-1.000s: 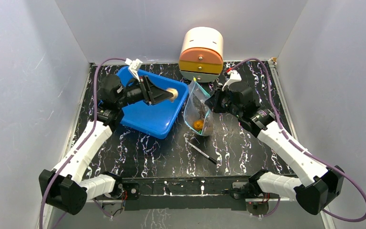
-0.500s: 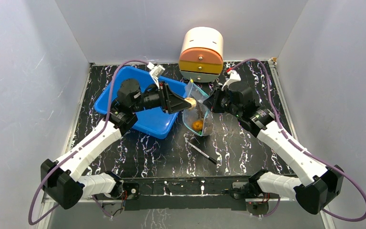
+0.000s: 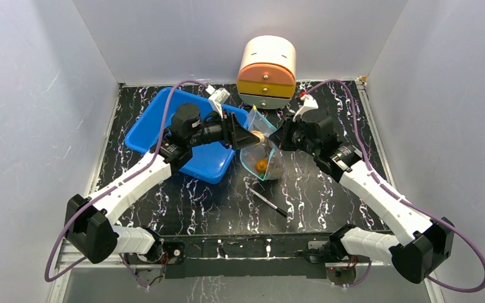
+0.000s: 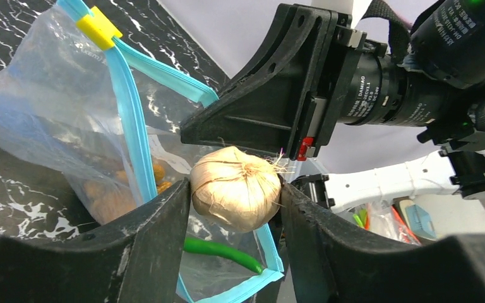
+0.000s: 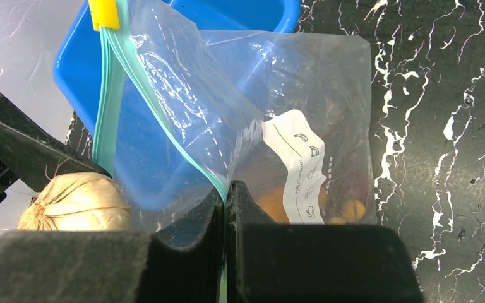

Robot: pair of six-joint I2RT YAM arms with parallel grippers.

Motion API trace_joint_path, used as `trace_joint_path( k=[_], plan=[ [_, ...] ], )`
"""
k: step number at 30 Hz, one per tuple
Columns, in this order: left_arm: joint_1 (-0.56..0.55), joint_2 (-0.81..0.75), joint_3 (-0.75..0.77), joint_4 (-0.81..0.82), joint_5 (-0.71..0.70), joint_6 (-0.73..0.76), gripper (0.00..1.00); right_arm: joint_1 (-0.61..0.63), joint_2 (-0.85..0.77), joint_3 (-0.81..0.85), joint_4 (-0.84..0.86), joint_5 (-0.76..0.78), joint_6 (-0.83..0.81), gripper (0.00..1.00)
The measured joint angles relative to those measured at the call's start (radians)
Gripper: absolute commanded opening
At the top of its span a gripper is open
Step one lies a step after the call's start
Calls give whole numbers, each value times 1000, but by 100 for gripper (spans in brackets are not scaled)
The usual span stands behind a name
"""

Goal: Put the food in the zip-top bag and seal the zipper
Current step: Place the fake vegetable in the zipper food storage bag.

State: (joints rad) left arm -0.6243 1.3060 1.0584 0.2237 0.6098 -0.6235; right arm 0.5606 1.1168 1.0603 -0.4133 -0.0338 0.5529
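My left gripper [image 4: 235, 201] is opening, with a tan garlic-like bulb [image 4: 235, 197] between its fingers at the open mouth of the clear zip-top bag [image 4: 50, 113]; top view shows this gripper [image 3: 257, 137] at the bag [image 3: 262, 154]. The teal zipper strip [image 4: 129, 120] with a yellow slider [image 4: 98, 28] runs past the bulb. My right gripper [image 5: 226, 196] is shut on the bag's teal rim [image 5: 164, 136] and holds it up. Inside the bag lie orange and brown pieces [image 5: 344, 211], a green chilli [image 4: 224, 251] and a white label [image 5: 300, 167].
A blue tray [image 3: 205, 161] lies left of the bag, under my left arm. A round orange and cream box [image 3: 266, 72] stands at the back. A thin white pen with a black end [image 3: 268, 202] lies in front of the bag.
My left gripper has carried the bulb rightward from over the blue tray to the bag's mouth. My right gripper has kept its hold on the bag.
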Motion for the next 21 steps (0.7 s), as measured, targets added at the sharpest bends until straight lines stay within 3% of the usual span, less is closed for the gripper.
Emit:
trace_joint_path(
  k=[7,14,18,21],
  plan=[
    [-2,0,0,-30,-38,30,62,0,1,-25,19,0,0,0],
    [-2,-10,21,-99,-103,55,61,0,2,-25,22,1,-1,0],
    [-2,-43,48,-180,-221,55,62,0,2,-25,21,10,-5,0],
    [-2,-129,48,-280,-397,42,66,0,2,-25,21,17,-13,0]
  ],
)
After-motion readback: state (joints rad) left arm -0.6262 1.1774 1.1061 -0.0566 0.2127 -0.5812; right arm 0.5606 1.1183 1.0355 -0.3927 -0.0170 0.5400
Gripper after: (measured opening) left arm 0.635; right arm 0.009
